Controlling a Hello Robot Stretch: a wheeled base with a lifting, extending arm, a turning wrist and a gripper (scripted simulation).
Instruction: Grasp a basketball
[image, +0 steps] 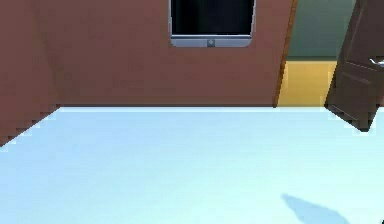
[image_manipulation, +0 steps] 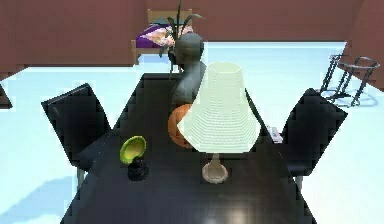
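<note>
Forward view: grey-framed dark panel (image: 211, 22) on a brown wall; dark-brown door (image: 362, 70) at the right.

Arm side view: black padded chair (image_manipulation: 75, 120); long dark table (image_manipulation: 165, 198) bearing a yellow-green dish on a black base (image_manipulation: 133, 152); orange basketball (image_manipulation: 179, 128) mid-table, partly hidden behind a cream ribbed-shade lamp (image_manipulation: 222, 110); dark grey bust (image_manipulation: 190, 62) beyond the ball; second black chair (image_manipulation: 310, 125).

Gripper fingers: state cannot be told.

Robot body out of camera sight; colours, shapes, markings untellable.
</note>
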